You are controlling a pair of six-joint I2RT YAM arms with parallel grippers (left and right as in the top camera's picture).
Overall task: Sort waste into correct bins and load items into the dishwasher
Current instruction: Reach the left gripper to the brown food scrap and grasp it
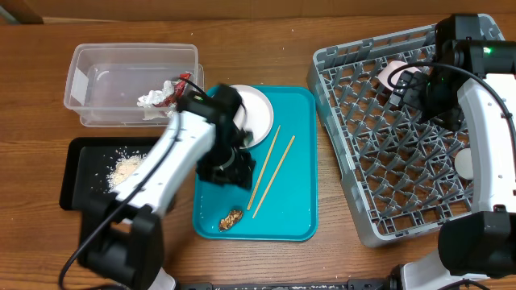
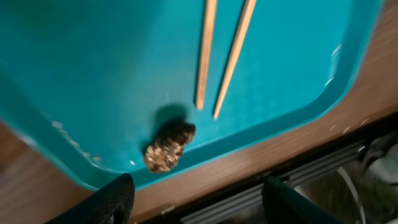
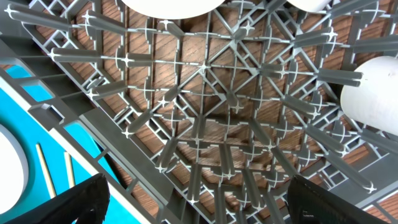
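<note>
Overhead, my left arm hides part of the white plate on the teal tray, and my right arm covers part of a pale bowl in the grey dish rack. The clear tub holds the crumpled napkin and the wrapper. The black tray holds rice. The brown scrap lies on the teal tray near the chopsticks. The left end effector and right end effector both gape, empty.

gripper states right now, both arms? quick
left gripper: open, holding nothing, close to the brown food scrap on the teal tray.
right gripper: open, holding nothing, over the dish rack.
</note>
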